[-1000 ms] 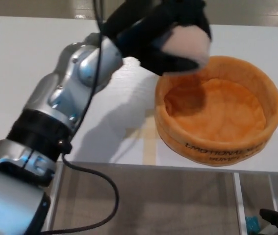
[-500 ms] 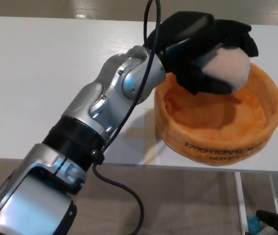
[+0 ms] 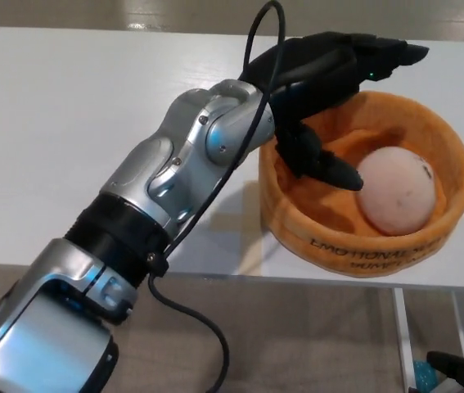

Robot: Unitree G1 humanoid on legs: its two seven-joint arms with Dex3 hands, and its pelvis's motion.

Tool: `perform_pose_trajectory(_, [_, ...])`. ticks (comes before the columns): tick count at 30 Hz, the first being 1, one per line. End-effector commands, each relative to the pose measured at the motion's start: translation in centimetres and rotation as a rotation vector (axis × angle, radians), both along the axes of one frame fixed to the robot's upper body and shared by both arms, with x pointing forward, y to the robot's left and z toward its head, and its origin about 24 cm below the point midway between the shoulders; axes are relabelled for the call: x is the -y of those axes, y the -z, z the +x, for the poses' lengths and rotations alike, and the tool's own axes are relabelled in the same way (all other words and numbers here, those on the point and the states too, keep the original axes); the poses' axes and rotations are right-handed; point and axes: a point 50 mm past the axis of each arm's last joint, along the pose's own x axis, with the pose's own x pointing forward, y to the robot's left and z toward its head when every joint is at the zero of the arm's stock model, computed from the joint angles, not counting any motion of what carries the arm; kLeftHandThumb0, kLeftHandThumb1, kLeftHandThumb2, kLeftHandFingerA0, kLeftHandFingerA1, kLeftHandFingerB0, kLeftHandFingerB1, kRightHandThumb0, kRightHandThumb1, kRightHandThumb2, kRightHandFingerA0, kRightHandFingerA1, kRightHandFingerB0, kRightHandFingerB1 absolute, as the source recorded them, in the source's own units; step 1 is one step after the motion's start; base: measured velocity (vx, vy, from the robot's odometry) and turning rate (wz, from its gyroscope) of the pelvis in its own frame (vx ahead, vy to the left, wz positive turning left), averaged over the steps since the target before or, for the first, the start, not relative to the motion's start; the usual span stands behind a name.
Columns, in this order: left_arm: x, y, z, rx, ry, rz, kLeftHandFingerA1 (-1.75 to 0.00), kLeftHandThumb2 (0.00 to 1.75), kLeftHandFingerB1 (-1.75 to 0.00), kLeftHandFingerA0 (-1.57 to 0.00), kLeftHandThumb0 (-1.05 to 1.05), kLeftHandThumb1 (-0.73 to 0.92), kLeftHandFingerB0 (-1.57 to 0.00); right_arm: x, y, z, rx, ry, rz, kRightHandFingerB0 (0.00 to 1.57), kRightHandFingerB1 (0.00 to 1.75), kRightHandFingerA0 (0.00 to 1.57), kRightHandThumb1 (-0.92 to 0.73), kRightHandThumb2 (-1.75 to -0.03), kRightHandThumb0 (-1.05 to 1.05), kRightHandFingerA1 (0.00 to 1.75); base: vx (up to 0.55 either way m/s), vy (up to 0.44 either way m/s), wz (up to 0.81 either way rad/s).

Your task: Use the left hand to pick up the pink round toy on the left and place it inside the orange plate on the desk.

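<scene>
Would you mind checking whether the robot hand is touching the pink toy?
Cannot tell. In the head view, the left robot hand is open, thumb tip beside the pink toy; no clear gap shows.

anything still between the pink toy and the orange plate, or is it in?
Nothing visible in the way: the pink round plush toy already lies inside the soft orange plate on the white desk. The black left hand is open above it, holding nothing.

Pink toy (image 3: 398,192), orange plate (image 3: 452,155) w/ black lettering, black left hand (image 3: 330,90), white desk (image 3: 68,123).
</scene>
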Motion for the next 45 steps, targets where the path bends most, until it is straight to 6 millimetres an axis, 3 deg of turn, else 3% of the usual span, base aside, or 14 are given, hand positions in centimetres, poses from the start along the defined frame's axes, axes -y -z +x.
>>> perform_pose_trajectory(1, [-0.7, -3.4, -1.5, -0.006, 0.097, -0.019, 0.00, 0.66, -0.13, 0.00, -0.92, 0.42, 0.00, 0.0, 0.1, -0.3, -0.001, -0.001, -0.014, 0.49, 0.72, 0.48, -0.27, -0.94, -0.08, 0.76, 0.00, 0.000, 0.00])
perform_pose_trajectory(10, [-3.7, -8.6, -5.7, 0.110, 0.219, -0.203, 0.00, 0.61, -0.12, 0.00, -0.86, 0.46, 0.00, -0.2, 0.2, -0.4, 0.000, -0.009, -0.015, 0.49, 0.72, 0.48, -0.27, -0.93, -0.11, 0.76, 0.00, 0.000, 0.00])
perform_pose_trajectory(11, [-4.7, -9.2, -6.8, 0.134, 0.247, -0.239, -0.09, 0.79, -0.15, 0.00, -0.67, 0.39, 0.00, -0.2, 0.2, -0.4, -0.002, -0.008, -0.013, 0.49, 0.72, 0.48, -0.26, -0.93, -0.11, 0.76, 0.00, 0.000, 0.00])
perform_pose_trajectory(16, [-7.9, -8.9, -10.2, 0.204, 0.310, -0.320, -0.34, 0.61, -0.30, -0.05, -0.33, 0.38, -0.09, 0.1, 0.1, -0.3, -0.008, -0.022, -0.035, 0.53, 0.69, 0.43, -0.34, -0.82, -0.14, 0.83, 0.00, 0.000, 0.00])
perform_pose_trajectory(17, [-9.1, -8.1, -11.4, 0.184, 0.343, -0.376, -0.32, 0.55, -0.29, -0.22, -0.17, 0.52, -0.15, 0.3, 0.0, -0.3, -0.009, -0.021, -0.038, 0.51, 0.72, 0.46, -0.28, -0.93, -0.10, 0.74, 0.00, 0.000, 0.00])
perform_pose_trajectory(20, [-11.2, -6.1, -13.5, 0.089, 0.378, -0.462, -0.34, 0.58, -0.30, -0.24, -0.14, 0.57, -0.24, 0.5, 0.0, -0.3, -0.007, -0.014, -0.027, 0.51, 0.72, 0.46, -0.28, -0.92, -0.10, 0.74, 0.00, 0.000, 0.00])
perform_pose_trajectory(21, [-11.9, -5.2, -14.0, 0.063, 0.369, -0.471, -0.53, 0.89, -0.51, -0.20, -0.08, 0.43, -0.21, 0.5, 0.0, -0.3, -0.005, -0.015, -0.028, 0.53, 0.73, 0.48, -0.27, -0.93, -0.10, 0.76, 0.00, 0.000, 0.00])
perform_pose_trajectory(22, [-12.6, -4.4, -14.5, 0.036, 0.355, -0.477, -0.53, 0.89, -0.51, -0.20, -0.08, 0.43, -0.21, 0.4, 0.0, -0.2, -0.003, -0.017, -0.030, 0.53, 0.73, 0.48, -0.27, -0.93, -0.10, 0.76, 0.00, 0.000, 0.00])
perform_pose_trajectory(23, [-13.1, -3.8, -14.8, 0.010, 0.350, -0.488, -0.38, 0.59, -0.33, -0.33, -0.08, 0.64, -0.40, 0.5, -0.1, -0.2, -0.005, -0.018, -0.034, 0.56, 0.72, 0.41, -0.32, -0.84, -0.13, 0.85, 0.00, 0.000, 0.00])
perform_pose_trajectory(29, [-16.8, 4.2, -15.7, -0.418, 0.249, -0.716, -0.49, 0.68, -0.52, -0.46, -0.06, 0.73, -0.72, 0.3, -0.1, 0.0, -0.005, -0.011, -0.035, 0.55, 0.74, 0.43, -0.27, -0.92, -0.08, 0.73, 0.00, 0.000, 0.00])
perform_pose_trajectory(32, [-19.4, 9.2, -17.3, -0.699, 0.133, -0.793, -0.50, 0.69, -0.51, -0.49, -0.08, 0.73, -0.68, 0.3, -0.1, -0.1, -0.005, -0.019, -0.038, 0.55, 0.74, 0.50, -0.27, -0.93, -0.09, 0.76, 0.00, 0.000, 0.00])
perform_pose_trajectory(38, [-21.6, 12.2, -19.5, -0.904, 0.104, -0.779, -0.48, 0.62, -0.50, -0.52, -0.09, 0.77, -0.71, 0.6, -0.2, 0.0, -0.011, -0.009, -0.046, 0.56, 0.74, 0.58, -0.27, -0.92, -0.06, 0.80, 0.00, 0.000, 0.00])
perform_pose_trajectory(42, [-22.7, 13.9, -20.8, -0.997, 0.062, -0.728, -0.48, 0.67, -0.49, -0.50, -0.06, 0.80, -0.67, 0.6, -0.3, 0.3, -0.001, -0.009, -0.045, 0.56, 0.74, 0.43, -0.25, -0.92, -0.10, 0.73, 0.00, 0.000, 0.00])
perform_pose_trajectory(45, [-24.0, 16.2, -21.5, -1.116, -0.057, -0.659, -0.48, 0.66, -0.47, -0.58, -0.11, 0.81, -0.70, 0.5, -0.4, 0.4, 0.007, -0.012, -0.041, 0.60, 0.73, 0.43, -0.30, -0.83, -0.12, 0.89, 0.00, 0.000, 0.00])
